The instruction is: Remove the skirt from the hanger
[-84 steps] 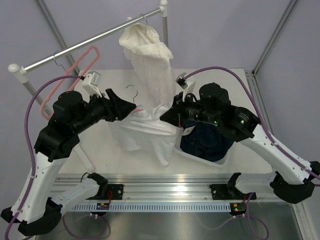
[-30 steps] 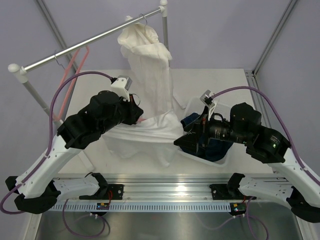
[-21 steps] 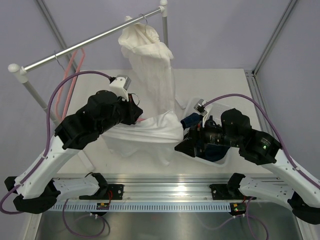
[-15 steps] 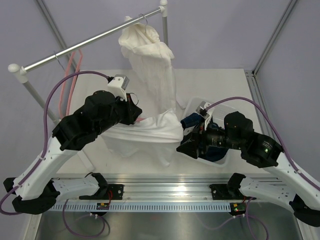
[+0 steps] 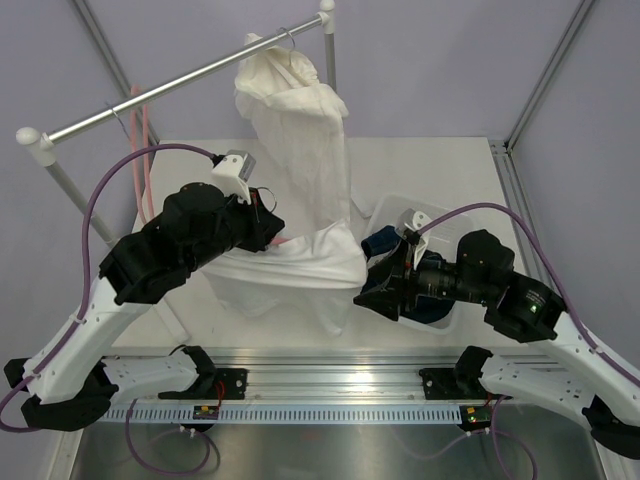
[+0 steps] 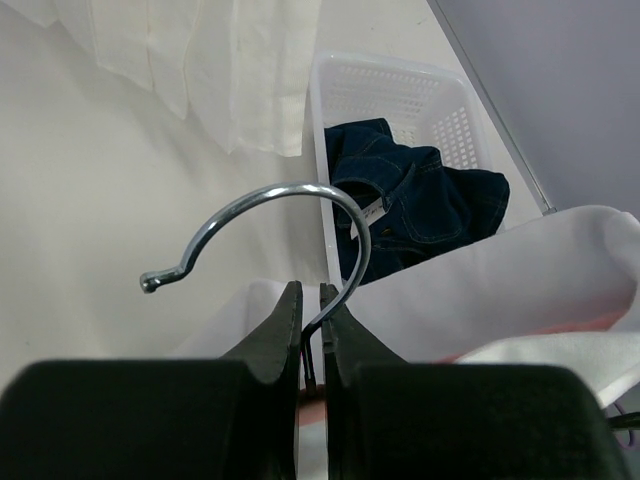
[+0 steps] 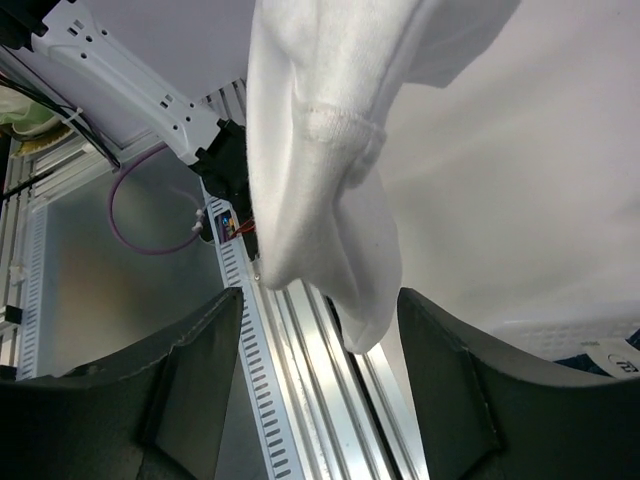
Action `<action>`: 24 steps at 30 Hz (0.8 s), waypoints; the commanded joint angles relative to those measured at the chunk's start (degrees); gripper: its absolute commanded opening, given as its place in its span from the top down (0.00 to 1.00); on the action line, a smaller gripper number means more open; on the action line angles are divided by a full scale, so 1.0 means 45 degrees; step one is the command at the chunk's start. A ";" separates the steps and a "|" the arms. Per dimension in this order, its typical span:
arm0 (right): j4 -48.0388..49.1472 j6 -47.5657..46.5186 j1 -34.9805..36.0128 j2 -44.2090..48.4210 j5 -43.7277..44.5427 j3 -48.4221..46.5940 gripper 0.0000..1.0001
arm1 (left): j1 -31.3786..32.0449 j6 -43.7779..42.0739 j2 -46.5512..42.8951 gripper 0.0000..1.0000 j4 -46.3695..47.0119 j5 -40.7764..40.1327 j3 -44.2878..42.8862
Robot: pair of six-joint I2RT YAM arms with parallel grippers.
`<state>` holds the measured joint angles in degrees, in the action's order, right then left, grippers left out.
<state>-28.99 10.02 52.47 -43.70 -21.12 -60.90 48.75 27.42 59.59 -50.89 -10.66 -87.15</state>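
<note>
Over the near-middle of the worktop, betw. the two arms: skirt [image 5: 300, 265], white, draped on its hanger and sagging toward the near edge.

L. gripper [image 6: 310, 300] was clamped tight on the wire neck below the hanger hook [image 6: 300, 187], carrying hanger + skirt. R. gripper [image 7: 320, 300] stood w/ jaws wide apart, nothing pinched. A thick fold of skirt hung betw. its fingers, above the metal strip along the near edge.

Basket [image 5: 400, 203] w/ denim [image 6: 420, 200] sat toward the near right corner. A second white garment [image 5: 295, 110] hung from the rail [image 5: 180, 85] over the far edge.

Probable failure modes (judged, not observed):
1. R. jaws close on a loose outer fold only, so cloth slides out when pulled.
2. L. hold is on thin round wire. A sideways tug from the R. arm may spin or drag the hanger through the fingers.
3. How the skirt is fixed to the hanger cannot be told, as the cloth hides it. If clipped, a hard pull may strain the waistband or bring the hanger along.
4. Once freed, the slack hem may spill over the near edge or catch on the basket rim.
</note>
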 commanded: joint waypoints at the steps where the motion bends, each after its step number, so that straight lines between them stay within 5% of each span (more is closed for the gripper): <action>1: 0.0857 -0.0645 0.0079 -0.0249 -0.0480 0.0038 0.32 | 0.0065 0.0235 -0.0294 1.00 0.1153 0.0375 -0.0340; 5: 0.0779 -0.0801 0.0079 -0.0775 -0.0306 -0.0137 0.45 | 0.0065 0.0254 -0.0352 1.00 0.1193 0.0454 -0.0203; 12: 0.0779 -0.0685 0.0098 -0.0894 -0.0092 -0.0235 1.00 | 0.0084 0.0118 -0.0352 1.00 0.1134 0.0357 -0.0261; 24: -0.1130 0.2125 0.0098 0.1819 0.3402 -0.0079 1.00 | 0.0065 -0.0546 -0.0353 1.00 0.1193 -0.2923 0.0013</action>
<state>-30.17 14.76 52.62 -39.79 -12.99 -60.55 49.28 27.49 58.57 -48.80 -15.66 -85.95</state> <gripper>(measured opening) 0.020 0.068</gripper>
